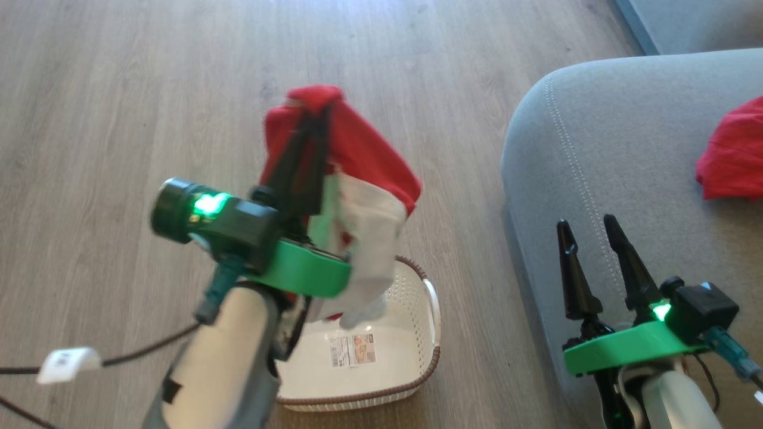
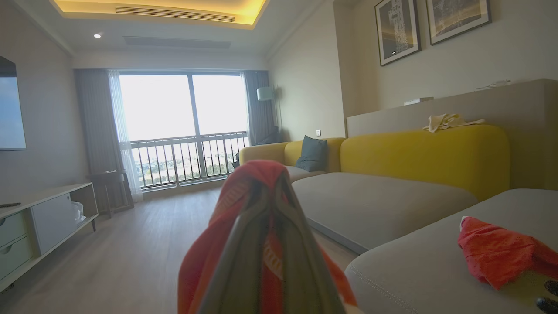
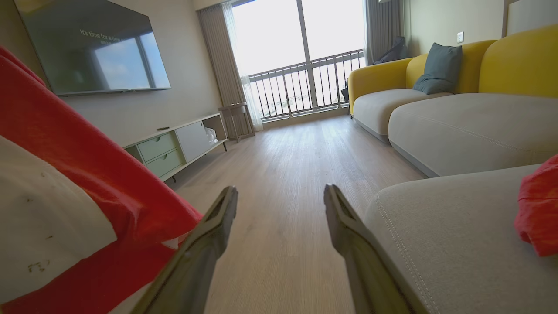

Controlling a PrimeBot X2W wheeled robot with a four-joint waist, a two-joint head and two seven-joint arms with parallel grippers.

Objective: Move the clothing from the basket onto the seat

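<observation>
My left gripper point(image 1: 316, 116) is shut on a red garment with white lining point(image 1: 363, 179), holding it in the air above the basket point(image 1: 417, 333); the cloth drapes over the fingers point(image 2: 244, 205). The cream-white basket stands on the floor, its label showing on the bare bottom. A second red garment point(image 1: 733, 152) lies on the grey seat point(image 1: 602, 149) at the right, also seen in the left wrist view point(image 2: 497, 253) and the right wrist view point(image 3: 538, 205). My right gripper point(image 1: 587, 229) is open and holds nothing, low over the seat's rounded edge point(image 3: 436, 226).
Wood floor point(image 1: 149, 89) spreads left and ahead of the basket. A dark cable with a white tag point(image 1: 65, 363) runs at lower left. A TV cabinet point(image 3: 174, 146) lines the left wall; yellow sofa backs point(image 2: 423, 157) rise behind the seat.
</observation>
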